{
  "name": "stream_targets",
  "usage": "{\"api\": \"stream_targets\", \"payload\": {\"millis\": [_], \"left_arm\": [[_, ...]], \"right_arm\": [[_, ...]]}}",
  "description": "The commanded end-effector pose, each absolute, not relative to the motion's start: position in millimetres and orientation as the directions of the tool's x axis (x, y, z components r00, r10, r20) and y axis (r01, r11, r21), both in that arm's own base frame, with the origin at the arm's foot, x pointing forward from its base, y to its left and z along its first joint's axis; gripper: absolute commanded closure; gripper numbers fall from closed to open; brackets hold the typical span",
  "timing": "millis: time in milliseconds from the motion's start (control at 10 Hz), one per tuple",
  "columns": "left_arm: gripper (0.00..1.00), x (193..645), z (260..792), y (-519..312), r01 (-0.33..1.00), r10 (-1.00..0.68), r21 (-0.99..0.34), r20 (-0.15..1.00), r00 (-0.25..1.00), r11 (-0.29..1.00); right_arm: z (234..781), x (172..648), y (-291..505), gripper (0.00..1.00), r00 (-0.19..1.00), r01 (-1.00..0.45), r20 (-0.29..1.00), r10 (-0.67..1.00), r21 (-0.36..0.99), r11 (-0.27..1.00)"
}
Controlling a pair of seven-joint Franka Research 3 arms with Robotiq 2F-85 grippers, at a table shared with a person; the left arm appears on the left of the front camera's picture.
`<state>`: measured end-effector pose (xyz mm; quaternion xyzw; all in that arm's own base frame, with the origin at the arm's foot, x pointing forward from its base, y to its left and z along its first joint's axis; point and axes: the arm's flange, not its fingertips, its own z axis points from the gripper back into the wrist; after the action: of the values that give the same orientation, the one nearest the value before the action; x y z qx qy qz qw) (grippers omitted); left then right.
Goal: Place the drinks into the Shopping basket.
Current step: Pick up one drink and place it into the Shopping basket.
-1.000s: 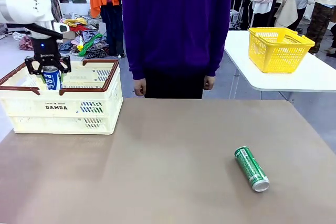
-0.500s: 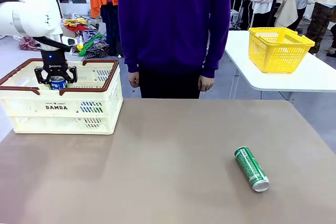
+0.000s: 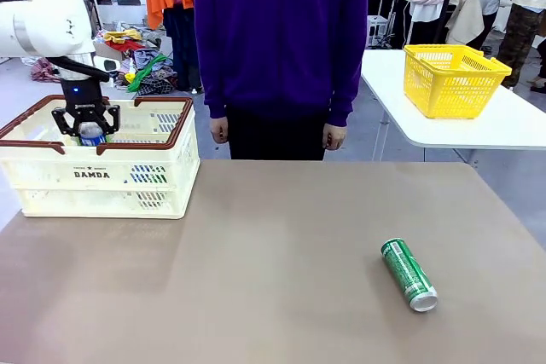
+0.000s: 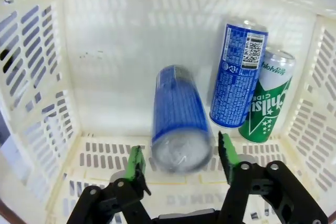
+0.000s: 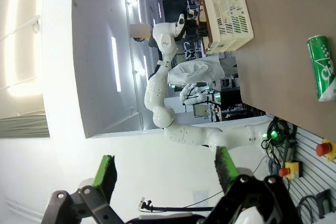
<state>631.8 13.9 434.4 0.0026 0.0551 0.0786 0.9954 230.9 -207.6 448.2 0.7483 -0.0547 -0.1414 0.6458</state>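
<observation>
My left gripper (image 3: 85, 123) hangs inside the cream Shopping basket (image 3: 183, 125), open. A blue can (image 4: 181, 121) sits blurred between its green pads (image 4: 137, 158), with a small gap on each side. The same blue can (image 3: 91, 135) peeks over the rim in the front view. Against the basket wall (image 4: 105, 51) lean another blue can (image 4: 239, 74) and a green can (image 4: 268, 103). A second green can (image 3: 409, 274) lies on its side on the brown table at the right, also visible as the green can (image 5: 324, 66). My right gripper (image 5: 165, 174) is open and holds nothing, far from the table.
A person in a purple top (image 3: 281, 40) stands at the far edge, hands (image 3: 219, 130) hanging down. A yellow basket (image 3: 450, 79) sits on a separate white table (image 3: 512, 125) at the back right. The brown table (image 3: 273, 253) is bare between basket and can.
My left gripper came down into the basket with the blue can, then spread its fingers, and the can now sits loose between them. The green can on the table has not moved.
</observation>
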Motion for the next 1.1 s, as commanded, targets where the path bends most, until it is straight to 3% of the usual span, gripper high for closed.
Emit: {"api": "stream_targets", "payload": {"millis": [0,500,700,900,1000], "left_arm": [[0.00,635,442,19,-0.139,0.137,-0.011,-0.119,0.983,0.990],[0.00,628,451,17,-0.121,0.117,-0.050,-0.091,0.989,0.991],[0.00,610,495,29,-0.035,-0.001,-0.243,-0.143,0.990,0.969],[0.00,565,541,59,-0.080,-0.014,-0.393,-0.232,0.973,0.916],[0.00,534,556,83,-0.158,0.075,-0.559,-0.169,0.983,0.814]], "right_arm": [[454,230,-209,0.00,0.953,0.109,-0.152,-0.263,0.979,-0.172],[454,230,-209,0.00,0.953,0.109,-0.152,-0.263,0.979,-0.172],[454,230,-209,0.00,0.953,0.109,-0.152,-0.263,0.979,-0.172],[454,230,-209,0.00,0.953,0.109,-0.152,-0.263,0.979,-0.172],[454,230,-209,0.00,0.953,0.109,-0.152,-0.263,0.979,-0.172]]}}
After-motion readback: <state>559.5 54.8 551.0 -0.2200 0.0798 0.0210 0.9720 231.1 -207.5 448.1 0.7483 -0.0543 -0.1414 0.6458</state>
